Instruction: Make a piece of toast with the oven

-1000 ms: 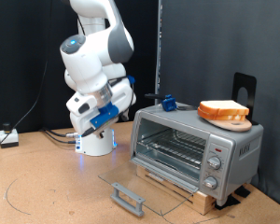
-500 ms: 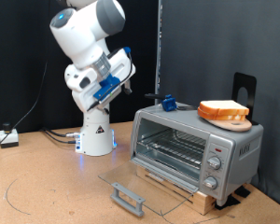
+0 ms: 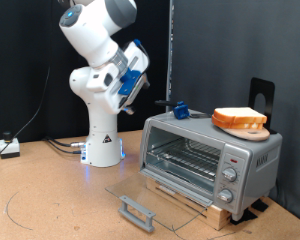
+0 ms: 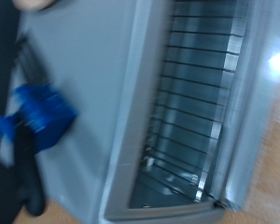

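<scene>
On the table: the oven [image 3: 210, 160] sits at the exterior view's right, raised on a wooden board [image 3: 195, 205].
Door: the glass door [image 3: 140, 200] lies folded flat in front of the oven, with its grey handle [image 3: 137, 212] at the near edge.
Rack: the wire rack [image 4: 198, 98] inside looks bare in both views; no bread is in the cavity.
Toast: two stacked bread slices rest on a tan wooden disc [image 3: 252, 129] on the oven's roof, toward the right. No other slice shows, so whether these are the pieces to be toasted cannot be told.
Blue object: a small blue thing [image 3: 179, 109] sits on the roof's left end; the wrist view shows it blurred, on the oven's roof.
Gripper: the gripper [image 3: 150, 98] hangs above the table, to the left of the oven and about level with its roof, well apart from the bread.
Gripper state: the fingers are small in the exterior view and absent from the wrist view, but they are spread. Nothing is seen between them.
Progress: judging by the open door and bare rack, the oven is ready but not loaded.
Risk, blue object: it stands between gripper and bread; a low sweep across the roof could knock it off.
Risk, door: the flat glass juts out toward the near side; a descending arm could strike it.
Risk, bread: a pinch near the slices' edge could tip them or drag the disc.
</scene>
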